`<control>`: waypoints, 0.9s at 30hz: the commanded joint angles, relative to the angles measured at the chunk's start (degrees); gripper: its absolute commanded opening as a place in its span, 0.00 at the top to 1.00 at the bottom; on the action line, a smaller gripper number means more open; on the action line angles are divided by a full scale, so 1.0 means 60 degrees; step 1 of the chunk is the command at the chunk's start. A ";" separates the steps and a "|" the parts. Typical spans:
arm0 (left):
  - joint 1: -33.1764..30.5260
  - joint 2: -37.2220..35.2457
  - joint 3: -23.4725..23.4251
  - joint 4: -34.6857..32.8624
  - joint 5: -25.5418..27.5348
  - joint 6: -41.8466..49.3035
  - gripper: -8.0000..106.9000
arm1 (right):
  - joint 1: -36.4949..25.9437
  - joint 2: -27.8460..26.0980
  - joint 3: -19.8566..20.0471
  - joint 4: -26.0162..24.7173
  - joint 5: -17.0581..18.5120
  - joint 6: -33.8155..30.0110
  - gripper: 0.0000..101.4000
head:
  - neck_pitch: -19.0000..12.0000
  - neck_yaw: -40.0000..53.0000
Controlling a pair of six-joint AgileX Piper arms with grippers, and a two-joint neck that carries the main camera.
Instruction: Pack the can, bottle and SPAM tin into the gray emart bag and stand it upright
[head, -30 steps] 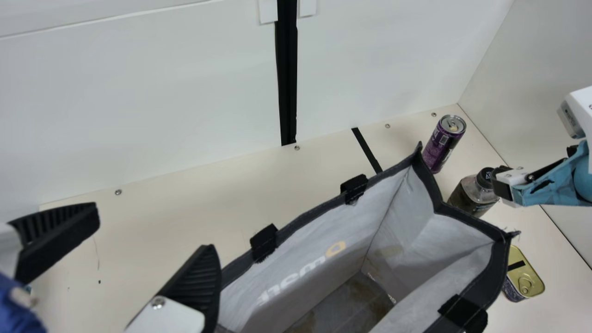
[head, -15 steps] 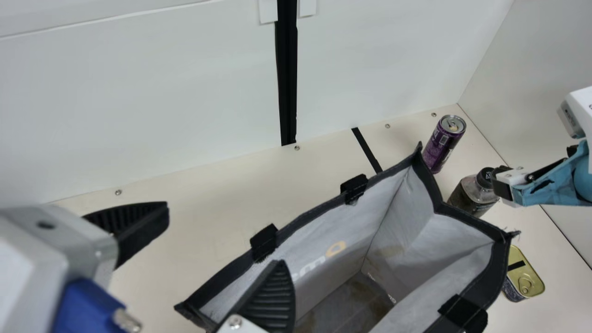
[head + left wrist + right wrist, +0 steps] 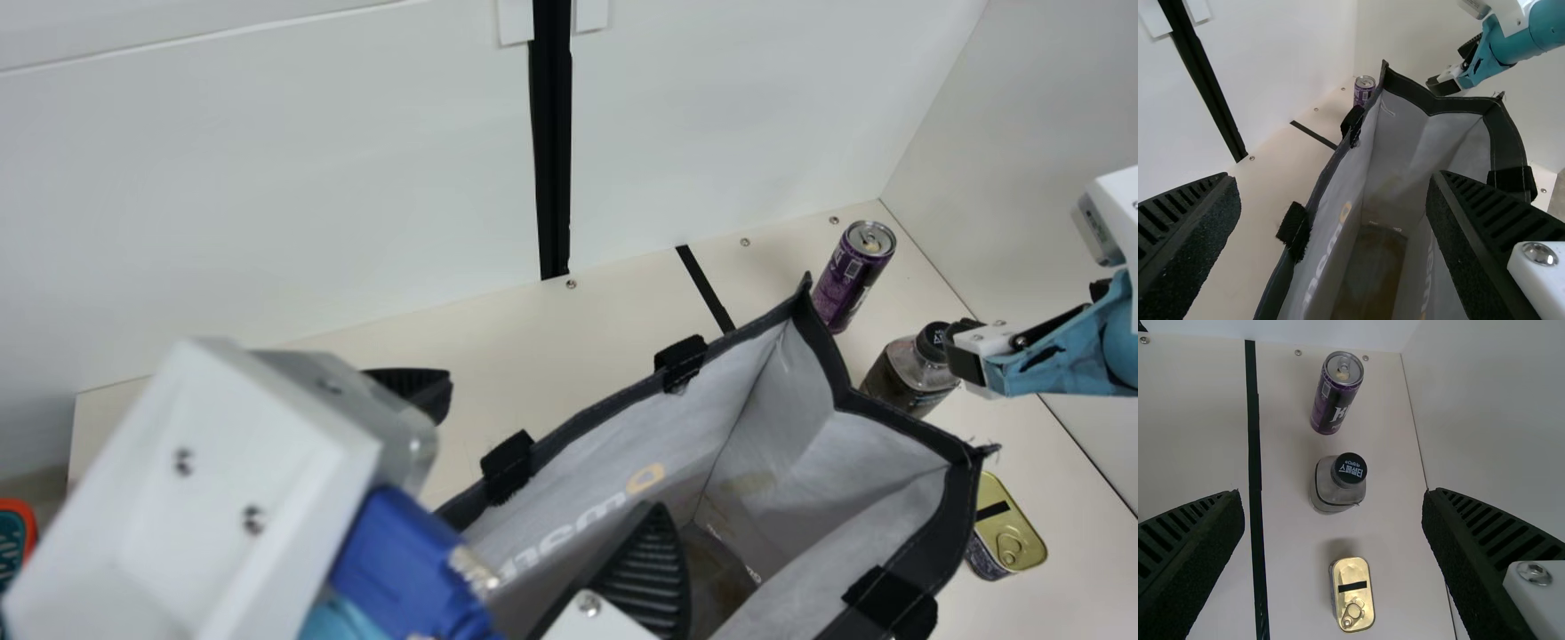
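In the main view my left gripper (image 3: 551,480) stands open at the gray bag (image 3: 773,480), one finger over its mouth and the other beyond its far rim. The left wrist view has this gripper (image 3: 1335,227) spread wide above the open, upright bag (image 3: 1405,160). My right gripper (image 3: 965,356) is high above the table; its wrist view shows the gripper (image 3: 1338,540) open with nothing between its fingers. Purple can (image 3: 1335,393), bottle (image 3: 1338,487) and gold-lidded tin (image 3: 1353,593) stand in a row on the table outside the bag.
White walls (image 3: 293,178) enclose the table (image 3: 622,311) at the back and right. A black tape strip (image 3: 704,289) lies behind the bag. At the main view's left edge is an orange-and-teal object (image 3: 13,533).
My left gripper has moved right from the bag's left side, so that one finger is now over the bag's mouth. The right arm, can, bottle and tin have kept still.
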 commanded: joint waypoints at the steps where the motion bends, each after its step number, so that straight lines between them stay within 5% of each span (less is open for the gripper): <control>1: 0.0060 0.0063 0.0053 -0.0111 -0.0095 0.0144 0.15 | 0.0000 0.0000 0.0000 0.0000 0.0000 0.0000 0.06 | -0.0216 -0.0023; 27: 0.1156 0.1019 0.0931 -0.1534 -0.1019 0.1532 0.15 | 0.0000 0.0000 0.0000 0.0000 0.0000 0.0000 0.06 | -0.0216 -0.0023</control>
